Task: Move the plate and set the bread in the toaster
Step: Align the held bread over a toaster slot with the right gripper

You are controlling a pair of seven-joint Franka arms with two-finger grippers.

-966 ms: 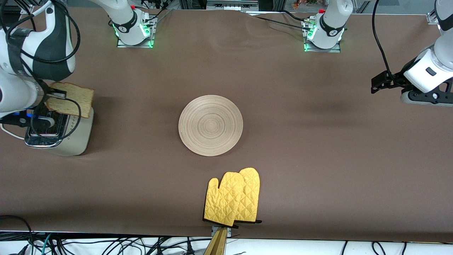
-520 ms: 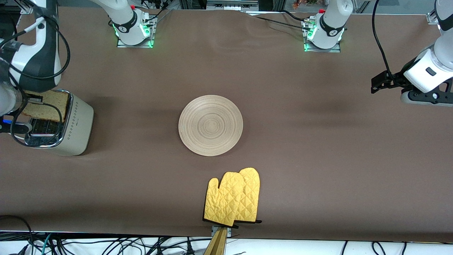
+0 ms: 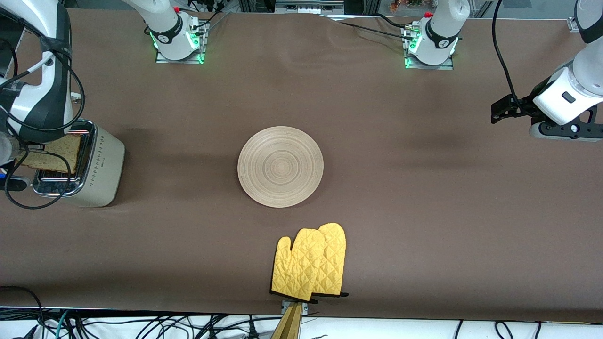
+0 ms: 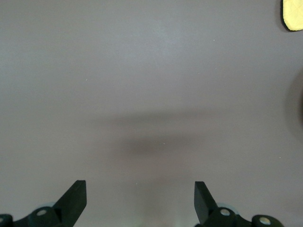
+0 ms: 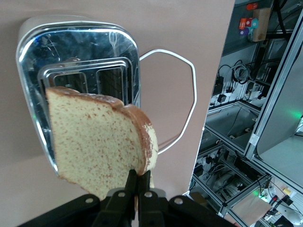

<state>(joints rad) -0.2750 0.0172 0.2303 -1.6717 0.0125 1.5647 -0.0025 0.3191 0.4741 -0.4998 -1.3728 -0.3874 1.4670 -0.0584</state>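
The cream toaster (image 3: 101,165) stands at the right arm's end of the table. Its chrome top (image 5: 80,52) and two slots show in the right wrist view. My right gripper (image 3: 33,150) is shut on the bread (image 3: 52,153) and holds the speckled slice (image 5: 94,142) by its crust edge just above the toaster's top, tilted, with its lower edge over the slots. The fingertips (image 5: 138,176) pinch the crust. The round wooden plate (image 3: 280,166) lies bare at the table's middle. My left gripper (image 3: 500,110) waits open over the left arm's end, its fingers (image 4: 75,196) wide apart above bare cloth.
Two yellow oven mitts (image 3: 311,263) lie near the front edge, nearer the camera than the plate; a mitt corner (image 4: 293,14) shows in the left wrist view. The toaster's white cord (image 5: 189,94) loops on the cloth beside it. Brown cloth (image 3: 424,212) covers the table.
My right gripper has carried the bread from over the toaster's side wall across its chrome top, toward the right arm's end of the table. The left arm has shifted only slightly.
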